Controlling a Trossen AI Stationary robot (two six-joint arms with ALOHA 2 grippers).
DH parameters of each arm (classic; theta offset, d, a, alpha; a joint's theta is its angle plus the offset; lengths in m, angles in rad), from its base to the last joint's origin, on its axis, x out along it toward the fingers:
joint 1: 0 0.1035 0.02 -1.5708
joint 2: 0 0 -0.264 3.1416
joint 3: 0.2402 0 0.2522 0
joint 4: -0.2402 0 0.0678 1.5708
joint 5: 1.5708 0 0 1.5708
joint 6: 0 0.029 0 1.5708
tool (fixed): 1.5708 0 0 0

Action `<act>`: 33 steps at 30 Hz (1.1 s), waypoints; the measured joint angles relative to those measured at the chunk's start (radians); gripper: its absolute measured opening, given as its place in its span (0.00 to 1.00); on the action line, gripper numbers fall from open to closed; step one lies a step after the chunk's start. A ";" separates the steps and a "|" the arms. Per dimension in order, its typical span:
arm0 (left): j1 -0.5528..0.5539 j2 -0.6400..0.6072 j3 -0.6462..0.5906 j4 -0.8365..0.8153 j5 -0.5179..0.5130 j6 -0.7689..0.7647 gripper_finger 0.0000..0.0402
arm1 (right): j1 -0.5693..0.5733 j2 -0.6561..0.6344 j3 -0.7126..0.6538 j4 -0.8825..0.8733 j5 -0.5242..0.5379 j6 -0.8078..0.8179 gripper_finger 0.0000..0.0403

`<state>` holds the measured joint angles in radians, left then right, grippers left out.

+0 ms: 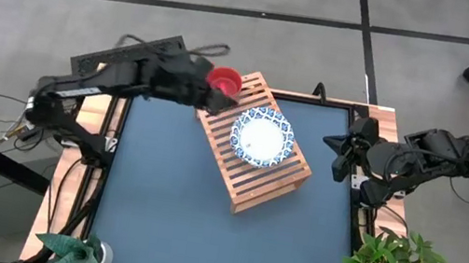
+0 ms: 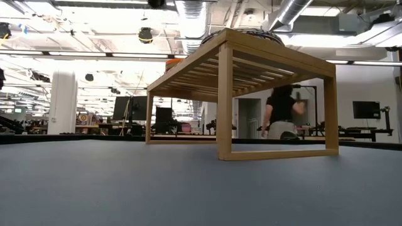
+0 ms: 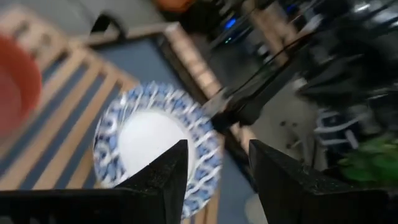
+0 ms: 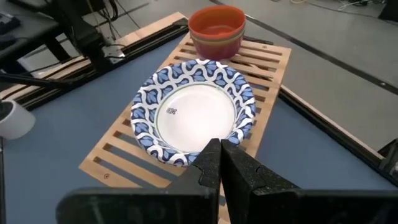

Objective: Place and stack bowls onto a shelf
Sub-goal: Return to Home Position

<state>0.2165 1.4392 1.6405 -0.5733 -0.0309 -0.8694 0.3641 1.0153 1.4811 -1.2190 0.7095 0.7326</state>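
Wooden shelf (image 1: 254,187) holds the red bowl (image 1: 224,80); the open left gripper (image 3: 217,147) just beside could knock it off. Right gripper (image 4: 221,147) closed.

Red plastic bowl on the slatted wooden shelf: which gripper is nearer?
Left. The left gripper hangs beside the red plastic bowl; the right gripper is at the right edge of the blue table.

bright, even overhead light throughout; in the low view ceiling lamps (image 2: 94,12) glare white behind the shelf (image 2: 224,94), whose slatted underside lies shaded.
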 joint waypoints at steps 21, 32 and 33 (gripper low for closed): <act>-0.074 -0.267 0.000 0.084 0.081 0.605 0.38 | 0.000 -0.130 0.000 0.429 -0.109 -0.424 0.09; -0.074 -0.446 -0.232 0.151 0.104 0.681 0.38 | 0.000 -0.403 -0.123 0.469 -0.084 -0.440 0.09; -0.074 -0.470 -0.276 0.176 0.106 0.674 0.38 | 0.000 -0.421 -0.155 0.482 -0.089 -0.445 0.09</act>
<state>0.1429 0.9695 1.3649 -0.3978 0.0749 -0.1952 0.3641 0.5945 1.3258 -0.7373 0.6201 0.2876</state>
